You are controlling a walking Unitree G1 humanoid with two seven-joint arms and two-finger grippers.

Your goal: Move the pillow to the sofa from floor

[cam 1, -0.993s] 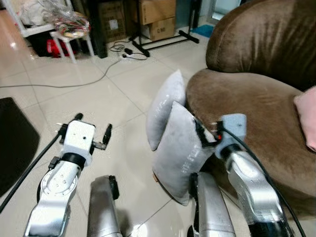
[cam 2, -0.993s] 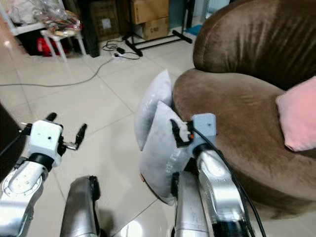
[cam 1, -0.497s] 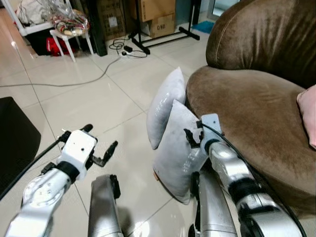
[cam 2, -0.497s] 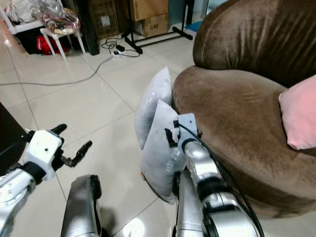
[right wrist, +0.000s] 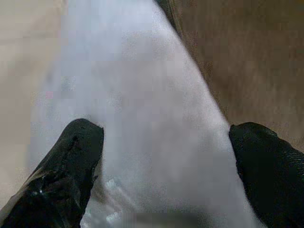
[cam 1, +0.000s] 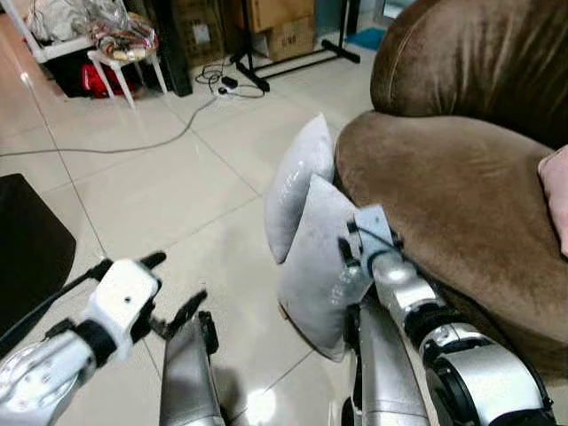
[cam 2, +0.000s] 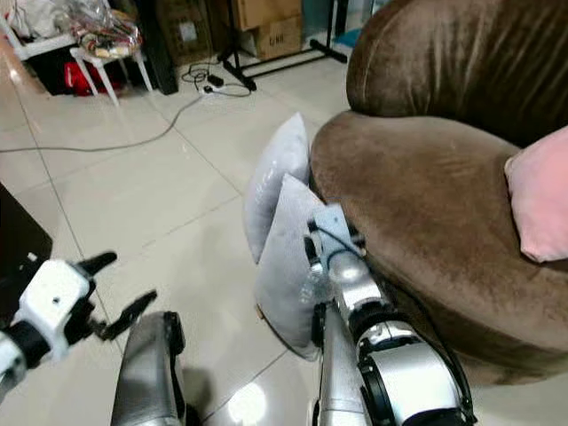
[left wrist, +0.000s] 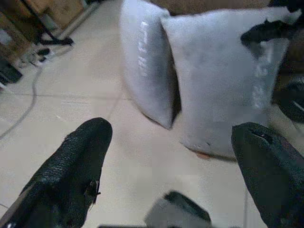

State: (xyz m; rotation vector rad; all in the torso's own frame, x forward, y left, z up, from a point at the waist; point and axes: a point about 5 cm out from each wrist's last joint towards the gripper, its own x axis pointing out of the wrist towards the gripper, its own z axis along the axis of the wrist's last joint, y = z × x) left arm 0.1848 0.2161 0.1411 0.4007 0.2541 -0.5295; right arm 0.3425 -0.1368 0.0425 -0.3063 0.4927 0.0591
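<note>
Two grey pillows stand on the tiled floor, leaning on the front of the brown sofa [cam 1: 461, 177]. The near pillow [cam 1: 315, 266] is right before me, and the far pillow [cam 1: 297, 182] is behind it. My right gripper [cam 1: 359, 251] is at the near pillow's upper edge, beside the sofa seat. In the right wrist view the right gripper [right wrist: 164, 133] is open, with the pillow's grey cloth [right wrist: 142, 95] between its fingers. My left gripper [cam 1: 175, 284] is open, low over the floor left of the pillows. The left wrist view faces both pillows [left wrist: 213, 71].
A pink cushion [cam 2: 541, 195] lies on the sofa seat at the right. A black block-like piece of furniture stands at the left. A cable [cam 1: 133, 146] runs across the tiles toward a white stool [cam 1: 124, 53] and cardboard boxes [cam 1: 284, 27]. My legs [cam 1: 186, 373] are below.
My right gripper has come in closer to the near pillow's upper edge. My left arm has drawn back and down toward me, its gripper still open.
</note>
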